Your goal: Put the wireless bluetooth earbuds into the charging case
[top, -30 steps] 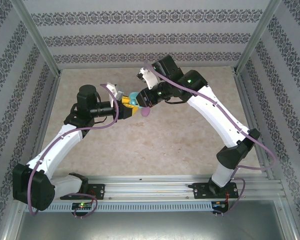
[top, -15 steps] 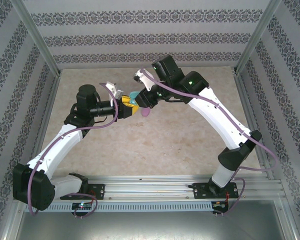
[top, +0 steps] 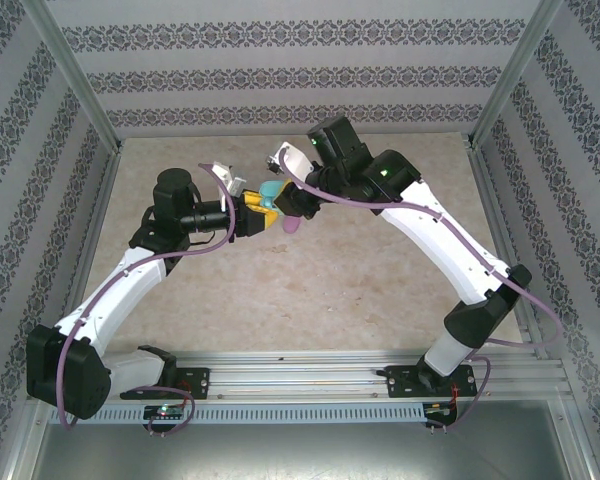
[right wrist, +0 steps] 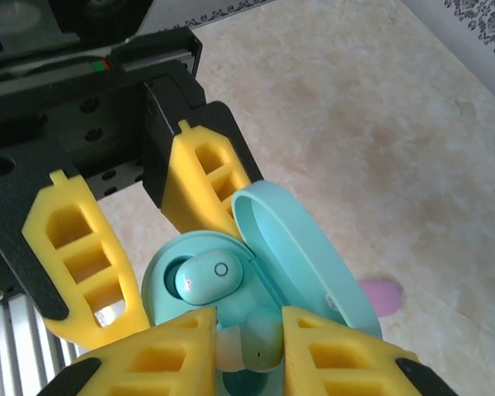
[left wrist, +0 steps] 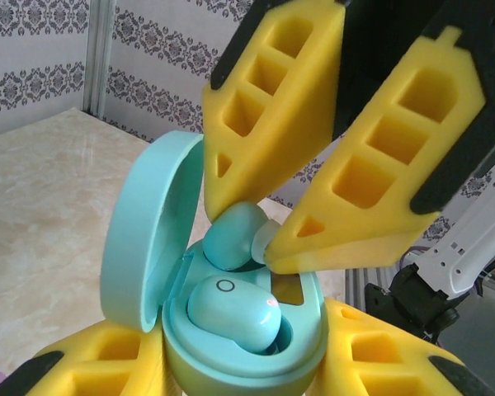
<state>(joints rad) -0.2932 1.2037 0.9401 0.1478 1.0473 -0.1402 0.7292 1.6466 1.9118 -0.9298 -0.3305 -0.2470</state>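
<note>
While the left gripper (top: 252,216) is clamping the case (left wrist: 231,367) by its lower shell, with a yellow finger pressing in from each side, the lid (left wrist: 140,239) is standing swung open toward 9 o'clock in the left wrist view. The case, light blue, is hanging above the table (top: 340,285), at about 11 o'clock from the table's middle in the top view.

The right gripper (right wrist: 252,346) is reaching in from 3 o'clock, and its fingers are closing narrowly on the held earbud (right wrist: 262,337), a light blue one, pinching it by its two sides. That bud is hovering just over the rear socket of the case, at 12 o'clock from its twin in the left wrist view; whether it is touching the socket I cannot tell.

The seated earbud (left wrist: 231,315), also light blue, is lying snug in the front socket, showing a small ring mark and a faint pink dot.

A small pink-purple piece (right wrist: 379,295) is lying on the table at 3 o'clock from the case in the right wrist view, apart from both grippers; whether it is a bud or a case I cannot tell.
</note>
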